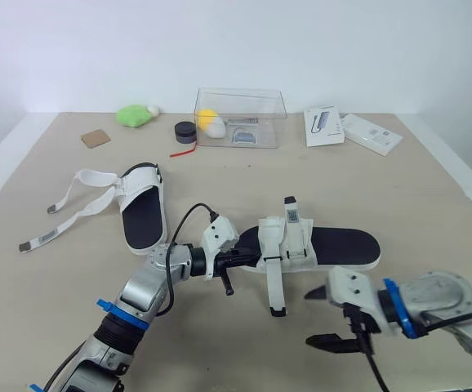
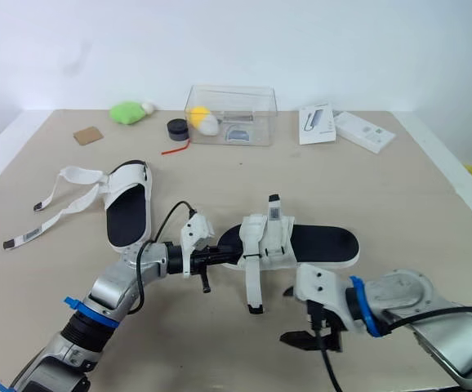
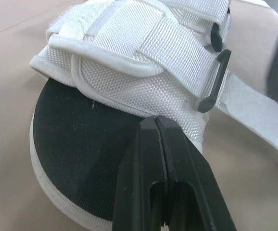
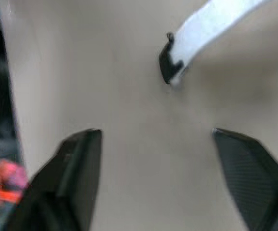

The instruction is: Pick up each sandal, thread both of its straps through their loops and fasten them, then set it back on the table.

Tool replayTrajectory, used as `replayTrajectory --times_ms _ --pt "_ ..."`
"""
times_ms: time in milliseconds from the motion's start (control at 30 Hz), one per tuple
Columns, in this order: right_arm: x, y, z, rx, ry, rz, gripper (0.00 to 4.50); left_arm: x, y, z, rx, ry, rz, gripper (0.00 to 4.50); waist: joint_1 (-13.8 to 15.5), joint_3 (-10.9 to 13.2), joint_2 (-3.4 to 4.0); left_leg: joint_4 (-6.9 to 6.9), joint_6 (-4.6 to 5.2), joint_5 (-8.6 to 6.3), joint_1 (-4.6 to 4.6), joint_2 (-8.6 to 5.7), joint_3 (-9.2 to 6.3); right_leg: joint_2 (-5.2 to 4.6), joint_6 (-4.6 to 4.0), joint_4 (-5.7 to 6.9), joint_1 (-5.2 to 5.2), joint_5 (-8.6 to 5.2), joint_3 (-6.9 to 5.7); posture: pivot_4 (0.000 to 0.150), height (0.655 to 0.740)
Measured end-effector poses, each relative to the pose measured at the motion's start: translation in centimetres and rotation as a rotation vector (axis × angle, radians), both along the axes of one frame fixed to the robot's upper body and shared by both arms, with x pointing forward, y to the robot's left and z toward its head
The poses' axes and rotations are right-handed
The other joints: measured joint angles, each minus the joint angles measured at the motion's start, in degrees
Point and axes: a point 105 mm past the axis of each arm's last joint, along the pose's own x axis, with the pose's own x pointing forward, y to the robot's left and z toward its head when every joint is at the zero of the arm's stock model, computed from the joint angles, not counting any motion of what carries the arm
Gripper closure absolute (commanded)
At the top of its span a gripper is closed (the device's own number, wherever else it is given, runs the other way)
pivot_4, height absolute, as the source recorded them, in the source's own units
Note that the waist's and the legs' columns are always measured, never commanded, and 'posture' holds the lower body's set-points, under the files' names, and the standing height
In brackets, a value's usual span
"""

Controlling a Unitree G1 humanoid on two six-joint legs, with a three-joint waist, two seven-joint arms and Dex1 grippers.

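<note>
White mesh sandal with black insole lies flat mid beige desk, one strap trailing loose toward the near edge. Left tool pinched closed, tips against the sandal's mesh upper. Right tool spread open, just beside the strap's end.

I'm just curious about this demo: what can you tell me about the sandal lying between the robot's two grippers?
The sandal is white with a black footbed, woven mesh upper and black loops. It lies flat on the tan table. One strap trails loose toward the robot. The shut left gripper touches its upper near the toe.
</note>
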Motion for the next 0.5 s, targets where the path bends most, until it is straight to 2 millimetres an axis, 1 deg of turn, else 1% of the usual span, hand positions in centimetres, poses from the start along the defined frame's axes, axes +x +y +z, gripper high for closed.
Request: replayTrajectory --times_ms 33,67,167,200,233,333,400,433,500 --pt "0.1 -0.1 0.5 -0.002 -0.099 0.082 0.13 0.0 0.0 0.0 0.001 0.000 0.000 4.50 0.00 -0.01 0.02 0.00 0.00 0.00 0.01 -0.01 0.00 0.01 0.00 0.00 0.02 0.00 0.00 0.150 0.7400" --pt "1.1 0.2 1.6 -0.004 -0.377 0.247 0.13 0.0 0.1 0.0 0.001 0.001 0.003 4.50 -0.04 0.01 -0.04 0.01 0.00 0.00 0.07 0.02 0.01 0.09 -0.01 0.00 0.06 0.00 0.00 0.150 0.7400" --pt "2.2 1.1 2.5 -0.028 -0.745 0.476 0.13 0.0 0.1 -0.1 0.001 0.004 0.007 4.50 -0.13 0.00 0.00 0.04 -0.01 0.01 0.21 -0.05 0.09 0.12 -0.01 0.01 0.14 0.04 0.06 0.150 0.7400" --pt "2.2 1.5 2.3 -0.042 -0.856 0.576 0.13 0.0 0.0 -0.1 -0.001 0.007 0.005 4.50 -0.11 0.01 0.04 0.03 -0.02 0.02 0.23 -0.06 0.10 0.12 -0.01 0.03 0.15 0.05 0.07 0.150 0.7400" --pt "2.0 1.7 1.8 -0.052 -0.929 0.659 0.13 -0.1 -0.1 -0.1 -0.002 0.007 0.004 4.50 -0.06 0.02 0.02 0.01 -0.03 0.02 0.23 -0.07 0.10 0.13 -0.03 0.05 0.17 0.03 0.07 0.150 0.7400" --pt "1.4 1.7 -0.3 -0.052 -0.995 0.815 0.13 -0.1 -0.1 -0.1 -0.004 0.005 0.001 4.50 0.00 0.02 0.02 -0.12 -0.04 0.02 0.29 -0.05 0.09 0.12 -0.06 0.13 0.17 -0.07 0.22 0.150 0.7400" --pt "1.4 1.7 -0.5 -0.043 -1.032 0.855 0.13 -0.2 0.0 -0.1 -0.003 0.007 0.002 4.50 0.00 0.02 0.00 -0.16 -0.09 -0.02 0.47 -0.08 0.17 0.03 -0.04 0.38 0.20 -0.08 0.41 0.150 0.7400" --pt "1.4 1.8 -0.5 -0.040 -1.050 0.871 0.13 -0.2 0.0 -0.2 -0.003 0.008 0.003 4.50 -0.01 0.03 -0.06 -0.16 -0.11 -0.03 0.53 -0.10 0.20 0.01 -0.17 0.44 0.22 -0.16 0.46 0.150 0.7400" --pt "1.6 2.2 -0.7 -0.030 -1.081 0.881 0.13 -0.2 0.1 -0.2 -0.002 0.010 0.007 4.50 -0.02 -0.03 -0.22 -0.16 -0.11 -0.03 0.64 -0.06 0.23 0.03 -0.22 0.47 0.27 -0.21 0.49 0.150 0.7400"
